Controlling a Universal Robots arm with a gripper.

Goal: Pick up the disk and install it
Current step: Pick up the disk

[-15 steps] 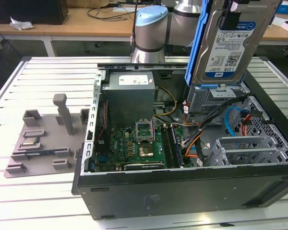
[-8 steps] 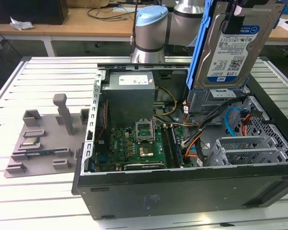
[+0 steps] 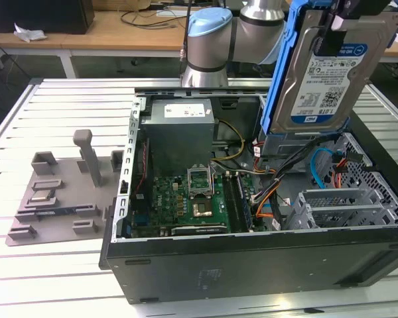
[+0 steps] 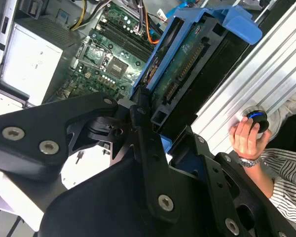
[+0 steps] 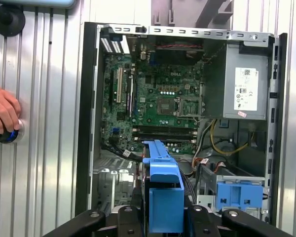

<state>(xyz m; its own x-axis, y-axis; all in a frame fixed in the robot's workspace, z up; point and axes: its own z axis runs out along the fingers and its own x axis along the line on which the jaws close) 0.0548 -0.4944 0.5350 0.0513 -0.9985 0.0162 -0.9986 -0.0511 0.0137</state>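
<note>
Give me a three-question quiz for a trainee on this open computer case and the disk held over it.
1. True or false: the disk lies flat on the motherboard.
2. Multiple choice: the pincer is shut on A) a grey power supply, B) the disk's blue carrier, C) an orange cable.
3. Short answer: is the person's hand inside or outside the computer case?

Key
1. False: the disk is held in the air above the case.
2. B.
3. Outside, on the ribbed table beside the case.
</note>
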